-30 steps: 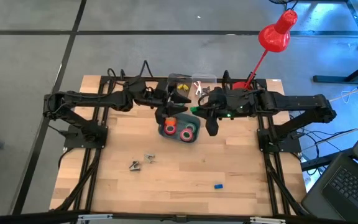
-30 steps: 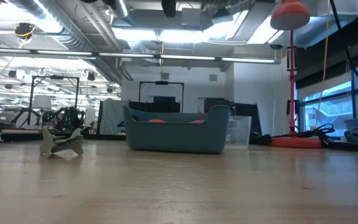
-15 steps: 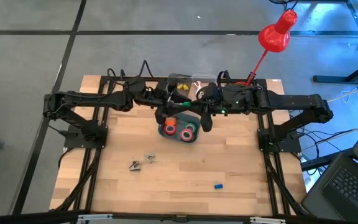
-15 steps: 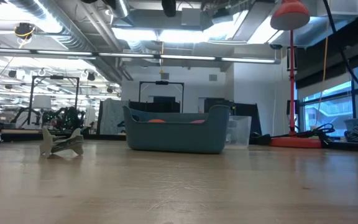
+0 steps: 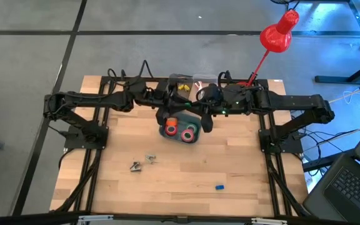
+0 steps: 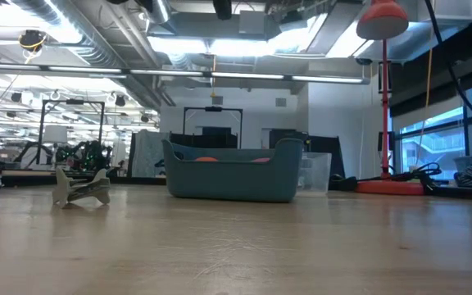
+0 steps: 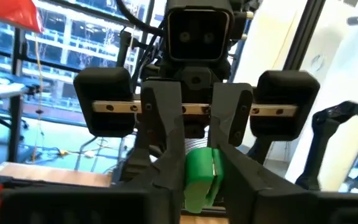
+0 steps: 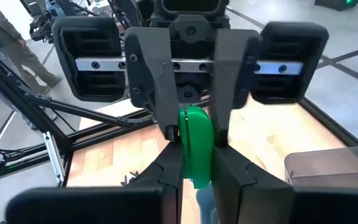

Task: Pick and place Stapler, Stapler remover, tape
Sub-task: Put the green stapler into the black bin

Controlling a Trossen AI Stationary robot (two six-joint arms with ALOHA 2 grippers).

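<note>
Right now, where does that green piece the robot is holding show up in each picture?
High view: hidden where the left gripper meets the right gripper.
Low view: not in it.
Left wrist view: green piece, low centre.
Right wrist view: centre, between fingers.
Shared landmark: red lamp, in the high and low views.

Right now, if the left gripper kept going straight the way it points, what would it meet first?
The left gripper would first press into the green object already between its fingers. Directly behind that is the right gripper, facing it head-on and clamped on the same object. Nothing else appears to lie between them.
</note>
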